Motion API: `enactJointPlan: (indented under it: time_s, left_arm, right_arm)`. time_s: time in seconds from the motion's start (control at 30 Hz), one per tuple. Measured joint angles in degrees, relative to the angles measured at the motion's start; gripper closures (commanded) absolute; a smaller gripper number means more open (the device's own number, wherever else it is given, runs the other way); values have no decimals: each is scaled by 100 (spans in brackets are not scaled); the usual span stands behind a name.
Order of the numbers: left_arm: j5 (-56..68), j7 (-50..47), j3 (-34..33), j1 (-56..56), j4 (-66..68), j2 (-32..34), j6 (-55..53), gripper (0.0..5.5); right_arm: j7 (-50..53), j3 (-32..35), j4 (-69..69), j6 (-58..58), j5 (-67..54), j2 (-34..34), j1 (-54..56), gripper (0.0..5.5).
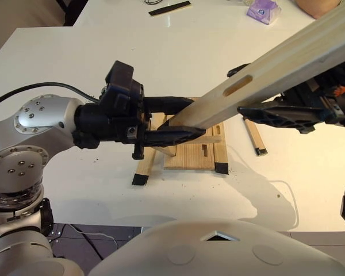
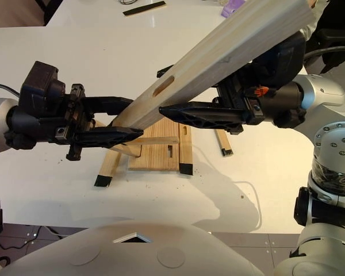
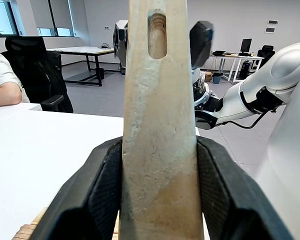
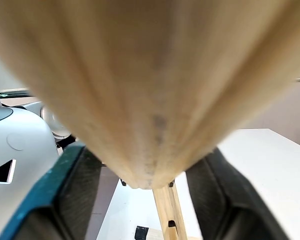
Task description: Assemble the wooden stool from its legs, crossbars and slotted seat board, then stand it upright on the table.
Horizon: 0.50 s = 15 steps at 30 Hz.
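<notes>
Left wrist view: the two black fingers of the left gripper press against both sides of a pale wooden leg, closed firmly on its lower end. This view looks straight along the leg's face, with an oblong slot farther up it; the eye views show the same slot from the side.

Left eye view, listed from the robot's left:
- Left gripper, held level above the white table, its fingers pointing to the robot's right.
- Second leg, lying flat on the table below that gripper, with a black cap on its near end.
- Seat board, flat on the table, slots showing in its face, a black corner at its near right. A thin stick lies across its far part.
- Held leg: long axis tilted. Its low end sits in the left gripper above the seat board, and it rises to the robot's right and away, past the picture's edge.
- Right gripper, fingers pointing to the robot's left, one below the leg and one beyond it, closed on the leg's middle just up from the slot.
- Crossbar, flat on the table right of the seat board and apart from it, with a dark near end.
- Far edge of the table: a black strip and a purple packet.

Right wrist view: the leg's face is blurred and close, with a dark finger on either side of it. A capped wooden piece lies on the table below; which piece it is cannot be told.
</notes>
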<state>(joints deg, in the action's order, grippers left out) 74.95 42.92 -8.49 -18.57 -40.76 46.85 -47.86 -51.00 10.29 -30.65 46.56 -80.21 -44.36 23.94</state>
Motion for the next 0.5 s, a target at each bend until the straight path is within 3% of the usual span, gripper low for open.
enactJointPlan:
  time_s: [0.17,0.2,0.43,0.5]
  left_arm:
    - [-23,-13,-2,-23,7,-38,52,350]
    - [-22,-23,-3,-49,24,-52,74,310]
    - [1233,-1479,-302,-699,728,-454,328,200]
    - [1369,-1870,-311,-852,883,-505,390,197]
  right_arm:
    - [2,14,25,-58,46,70,-24,350]
    - [13,24,39,-83,44,106,-22,350]
    - [424,58,123,-178,25,388,227,350]
    - [483,126,181,-199,57,379,297,350]
